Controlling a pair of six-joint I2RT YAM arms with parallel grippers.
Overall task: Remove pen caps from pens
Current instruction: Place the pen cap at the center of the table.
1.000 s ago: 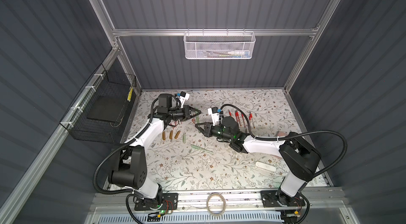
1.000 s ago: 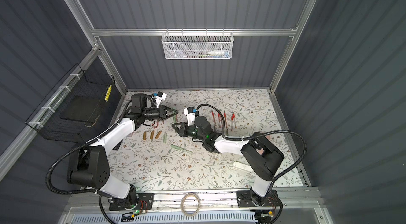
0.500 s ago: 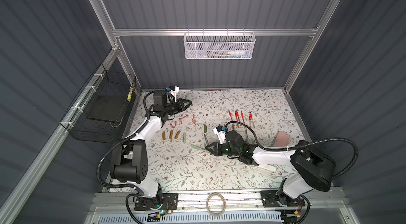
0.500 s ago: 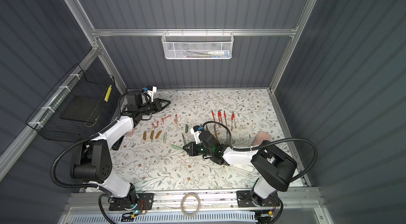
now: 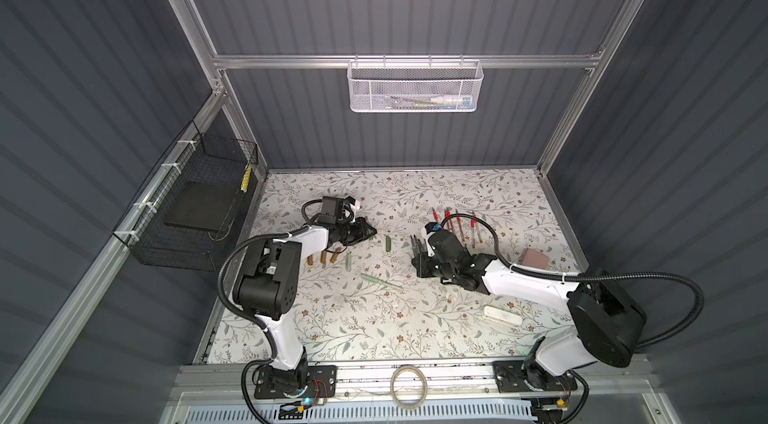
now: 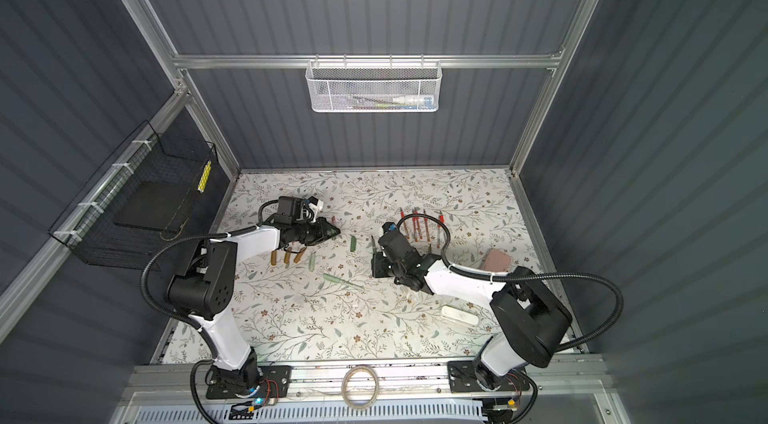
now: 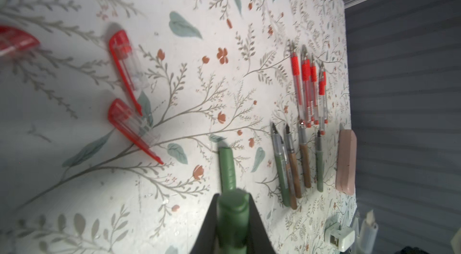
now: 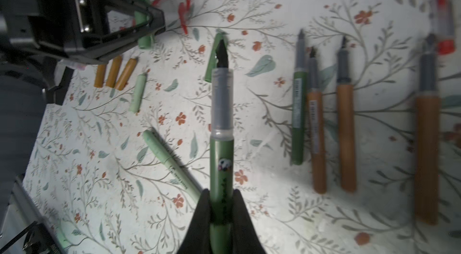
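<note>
Over floral table (image 5: 353,318), right arm (image 5: 528,284) holds pen (image 8: 221,140) low.

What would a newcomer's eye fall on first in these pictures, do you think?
Most striking is the green pen gripped by the right end effector at mid-table, its dark nib bared. Opposite, the left end effector clamps a green cap. Red-accented pens lie in a row farther back on the table.

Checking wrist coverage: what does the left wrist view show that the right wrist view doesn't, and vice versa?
Left wrist only: the pink case. Right wrist only: the right hand shut on an uncapped green pen, three mustard caps, a pale-green pen. Both: the green cap in the left hand, the loose green cap, the row of uncapped pens.
</note>
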